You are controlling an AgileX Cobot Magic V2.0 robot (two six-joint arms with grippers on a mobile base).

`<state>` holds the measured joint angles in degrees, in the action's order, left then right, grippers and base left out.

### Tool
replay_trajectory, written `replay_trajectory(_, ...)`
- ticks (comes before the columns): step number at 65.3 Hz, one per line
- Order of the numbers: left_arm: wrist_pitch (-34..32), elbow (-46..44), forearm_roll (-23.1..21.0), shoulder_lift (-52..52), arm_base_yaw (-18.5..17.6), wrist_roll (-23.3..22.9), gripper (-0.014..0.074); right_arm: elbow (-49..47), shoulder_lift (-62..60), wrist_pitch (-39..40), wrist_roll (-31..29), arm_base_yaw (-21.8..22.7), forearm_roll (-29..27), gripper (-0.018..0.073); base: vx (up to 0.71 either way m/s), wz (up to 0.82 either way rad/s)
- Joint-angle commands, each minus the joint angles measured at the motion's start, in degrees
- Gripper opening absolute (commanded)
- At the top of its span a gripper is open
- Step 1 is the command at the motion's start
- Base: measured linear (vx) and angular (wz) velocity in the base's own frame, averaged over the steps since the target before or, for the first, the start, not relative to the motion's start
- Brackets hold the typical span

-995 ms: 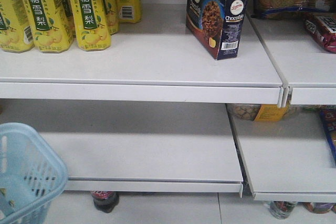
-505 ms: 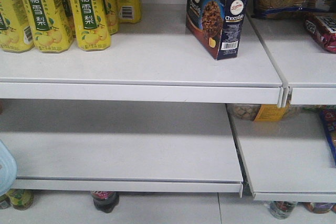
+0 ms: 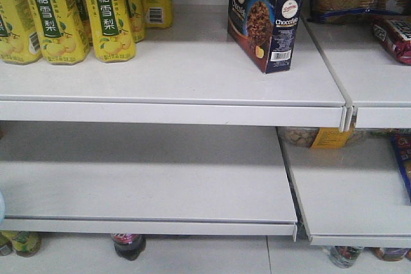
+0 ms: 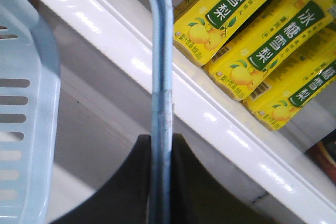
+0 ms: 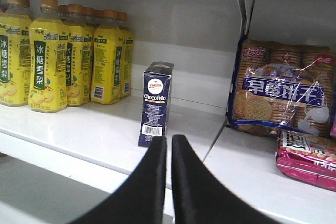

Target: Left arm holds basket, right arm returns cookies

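Observation:
The cookies (image 3: 266,20) are a dark navy box standing upright on the upper shelf (image 3: 192,75), also in the right wrist view as the cookies (image 5: 156,103). My right gripper (image 5: 169,140) is shut and empty, a little in front of the box and below it, not touching it. My left gripper (image 4: 161,139) is shut on a thin swing handle (image 4: 160,77) of the light blue basket (image 4: 26,119), whose slotted side fills the left of that view. Neither arm shows in the front view.
Yellow pear-drink bottles (image 3: 64,11) stand at the left of the upper shelf. A clear-and-blue biscuit bag (image 5: 283,93) and a red packet (image 5: 307,158) lie on the neighbouring shelf to the right. The lower shelf (image 3: 148,184) is bare, with bottles (image 3: 128,245) on the floor beneath.
The basket has slid out of the front view to the left. The cookie box has stayed put on the shelf.

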<state>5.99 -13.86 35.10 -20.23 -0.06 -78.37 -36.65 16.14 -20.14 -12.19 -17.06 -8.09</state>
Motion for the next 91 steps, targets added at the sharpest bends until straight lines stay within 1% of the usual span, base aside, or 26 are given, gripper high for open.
replay_trajectory(1, -2.11, -1.66, -7.91, -0.07, 0.10, 14.05, 0.0000, -1.28, 0.70, 3.98, -0.38, 0.45, 0.16, -0.0011, 0.00, 0.00)
replay_trajectory(3, -1.79, -1.66, -10.00, -0.07, 0.10, 17.95, 0.0000, -1.28, 0.70, 3.98, -0.38, 0.45, 0.16, -0.0011, 0.00, 0.00)
replay_trajectory(6, -1.51, -1.66, -13.16, -0.07, 0.10, 25.56, 0.0000, -1.28, 0.70, 3.98, -0.38, 0.45, 0.16, -0.0011, 0.00, 0.00)
replay_trajectory(7, -1.51, -1.66, -14.33, -0.07, 0.06, 27.34, 0.0000, -1.28, 0.70, 3.98, -0.38, 0.45, 0.16, -0.0011, 0.00, 0.00)
replay_trajectory(10, -1.51, -1.66, -16.49, 0.18, 0.10, 33.92, 0.0000, -1.28, 0.70, 3.98, -0.38, 0.45, 0.16, -0.0011, 0.00, 0.00)
replay_trajectory(15, -1.51, -1.66, -19.60, 1.65, 0.10, 41.27, 0.0000, -1.28, 0.70, 3.98, -0.38, 0.45, 0.16, -0.0011, 0.00, 0.00)
replay_trajectory(20, -1.45, -1.66, -21.52, 3.61, 0.10, 48.00, 0.0000, -1.28, 0.70, 3.98, -0.38, 0.45, 0.16, -0.0011, 0.00, 0.00)
replay_trajectory(33, -0.14, -1.00, -25.46, 9.37, 0.10, 61.56, 0.0000, -1.28, 0.70, 4.03, -0.38, 0.45, 0.16, -0.0011, 0.00, 0.00)
replay_trajectory(38, -0.48, 1.17, -28.83, 12.06, 0.10, 65.90, 0.0000, -1.28, 0.70, 4.03, -0.38, 0.45, 0.16, -0.0011, 0.00, 0.00)
replay_trajectory(43, -0.65, 4.05, -32.50, 14.61, 0.10, 68.18, 0.0000, -1.28, 0.70, 4.03, -0.38, 0.45, 0.16, -0.0011, 0.00, 0.00)
replay_trajectory(48, -0.76, 6.57, -33.61, 17.43, 0.06, 68.74, 0.0000, -1.28, 0.70, 4.03, -0.38, 0.45, 0.16, -0.0011, 0.00, 0.00)
replay_trajectory(55, -0.93, 9.54, -33.62, 21.94, 0.10, 68.74, 0.0000, -1.28, 0.70, 4.03, -0.38, 0.45, 0.16, -0.0011, 0.00, 0.00)
replay_trajectory(63, -2.73, 11.87, -33.62, 21.75, 0.10, 68.74, 0.0000, -1.28, 0.70, 4.02, -0.38, 0.45, 0.16, -0.0011, 0.00, 0.00)
replay_trajectory(68, -5.99, 14.27, -33.57, 21.75, 0.10, 68.63, 0.0000, -1.28, 0.70, 4.03, -0.38, 0.45, 0.16, -0.0011, 0.00, 0.00)
replay_trajectory(75, -4.98, 14.16, -32.52, 21.75, 0.10, 68.69, 0.0000, -1.28, 0.70, 3.96, -0.38, 0.45, 0.16, -0.0011, 0.00, 0.00)
replay_trajectory(91, -4.69, 14.16, -33.09, 21.75, 0.06, 68.74, 0.0000, -1.28, 0.70, 4.01, -0.38, 0.45, 0.16, -0.0011, 0.00, 0.00)
